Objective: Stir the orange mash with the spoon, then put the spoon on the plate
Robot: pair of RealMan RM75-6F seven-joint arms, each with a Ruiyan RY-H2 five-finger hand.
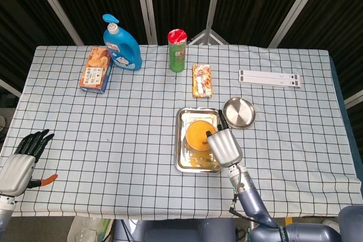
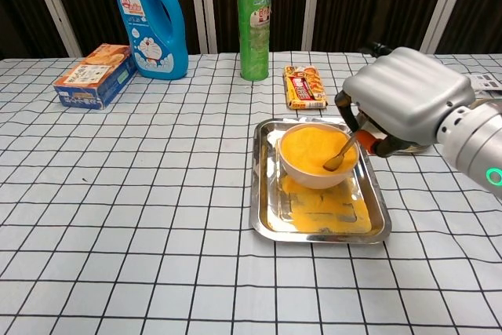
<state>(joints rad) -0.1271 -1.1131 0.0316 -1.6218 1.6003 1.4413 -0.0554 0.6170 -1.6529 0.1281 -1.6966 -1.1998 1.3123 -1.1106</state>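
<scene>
A white bowl (image 2: pixel 317 171) of orange mash (image 2: pixel 312 149) stands in a steel tray (image 2: pixel 267 217), also seen from above as the bowl (image 1: pixel 197 135) in the tray (image 1: pixel 180 140). My right hand (image 2: pixel 408 101) holds a steel spoon (image 2: pixel 343 153), its tip dipped into the mash at the bowl's right side. In the head view the right hand (image 1: pixel 225 147) covers the bowl's right edge. The round steel plate (image 1: pixel 239 111) lies just right of the tray, mostly hidden behind the hand in the chest view. My left hand (image 1: pixel 20 162) hovers over the table's near left corner, fingers apart, holding nothing.
At the back stand a blue detergent bottle (image 2: pixel 153 20), a green chip can (image 2: pixel 254 28), an orange-blue box (image 2: pixel 96 74) and a snack packet (image 2: pixel 305 86). A white strip (image 1: pixel 269 77) lies at the far right. Orange mash is spilled on the tray floor (image 2: pixel 325 204).
</scene>
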